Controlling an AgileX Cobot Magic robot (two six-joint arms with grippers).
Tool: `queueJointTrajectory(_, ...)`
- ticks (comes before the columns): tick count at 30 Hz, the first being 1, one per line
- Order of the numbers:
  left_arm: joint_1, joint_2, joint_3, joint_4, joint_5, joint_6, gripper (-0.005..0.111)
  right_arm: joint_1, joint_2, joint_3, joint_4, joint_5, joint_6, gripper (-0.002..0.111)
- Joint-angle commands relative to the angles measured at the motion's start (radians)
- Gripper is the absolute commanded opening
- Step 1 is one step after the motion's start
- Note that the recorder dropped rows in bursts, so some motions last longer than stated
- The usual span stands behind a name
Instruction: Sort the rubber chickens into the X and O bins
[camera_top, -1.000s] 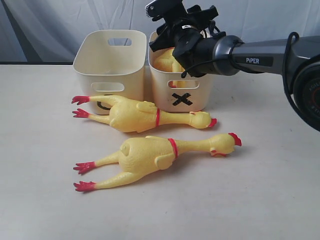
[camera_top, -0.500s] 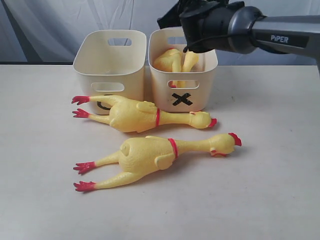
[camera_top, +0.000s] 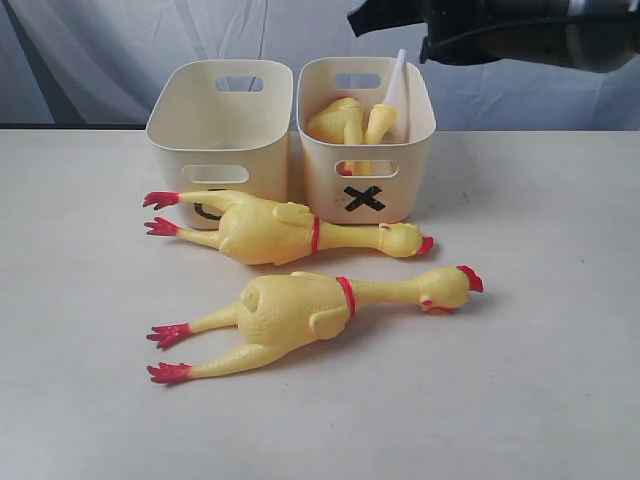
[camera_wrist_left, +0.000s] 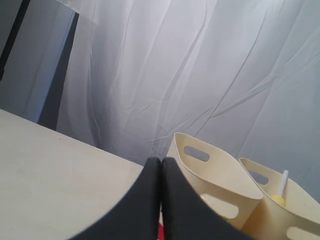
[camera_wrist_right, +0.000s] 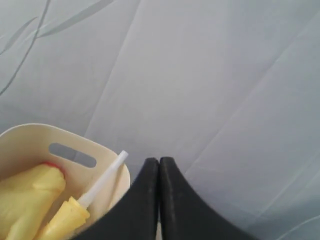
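While left fingers (camera_wrist_left: 146, 200) and right fingers (camera_wrist_right: 146, 200) are closed, empty | long chicken (camera_top: 272, 235) and second chicken (camera_top: 300, 312) on worktop (camera_top: 540, 350) | short chickens (camera_top: 340, 120) in X bin (camera_top: 405, 185)

Looks like a lab test bench: plain pale table (camera_top: 540, 380) before a white cloth backdrop (camera_top: 100, 50) (creased, curtain-like).

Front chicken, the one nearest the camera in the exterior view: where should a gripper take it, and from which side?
Probably the neck, between the red band and the head, from straight above with jaws across it. The front chicken lies flat, its neck is a slim, straight stretch, and bare table shows on both sides of it.
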Motion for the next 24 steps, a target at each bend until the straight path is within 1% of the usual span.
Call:
queueJointTrajectory(1, -0.011, -0.004, 0.005, -0.006, -0.053, -0.015, 0.000, -0.004, -0.121, 0.137, -0.017, 0.081, -0.008, 0.000)
queueJointTrajectory(5, -0.011, -0.004, 0.005, -0.006, -0.085, -0.065, 0.000, -0.004, -0.234, 0.259, -0.017, 0.197, -0.008, 0.000)
queueJointTrajectory(12, -0.011, -0.004, 0.005, -0.006, -0.206, -0.065, 0.000, -0.004, -0.458, 0.435, -0.034, 0.402, -0.008, 0.000)
queueJointTrajectory(15, -0.011, -0.004, 0.005, -0.006, -0.224, -0.065, 0.000, -0.004, -0.550, 0.499, -0.034, 0.479, -0.008, 0.000)
queueJointTrajectory(19, -0.011, -0.004, 0.005, 0.005, -0.225, -0.125, 0.000, -0.004, -0.683, 0.584, 0.046, 0.531, -0.007, 0.000)
queueJointTrajectory(24, -0.011, -0.004, 0.005, 0.129, -0.235, -0.248, 0.000, -0.004, -0.834, 0.694, 0.163, 0.575, -0.005, 0.000)
